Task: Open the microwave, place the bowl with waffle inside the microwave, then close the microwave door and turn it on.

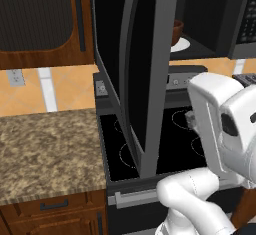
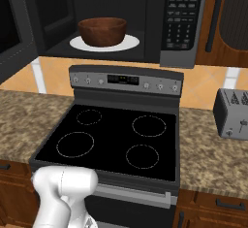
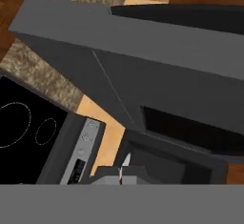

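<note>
The microwave (image 2: 121, 8) hangs above the stove with its cavity open. Inside it, the dark reddish-brown bowl (image 2: 102, 30) rests on the white turntable plate (image 2: 130, 42); the left base view shows the bowl (image 1: 177, 31) past the door's edge. The microwave door (image 1: 145, 69) is swung far out towards me, edge-on, and its grey frame (image 3: 143, 42) looms close in the hand view. My gripper (image 3: 121, 175) appears shut with nothing in it, its tips together close to the door's frame. The button panel (image 2: 181, 13) is on the right side.
The black glass stove (image 2: 116, 139) lies below, with its grey control strip (image 2: 126, 80). Speckled stone counters (image 1: 45, 149) flank it, and a grey toaster (image 2: 232, 113) stands on the right one. Dark wood cabinets (image 1: 40, 19) hang on either side of the microwave.
</note>
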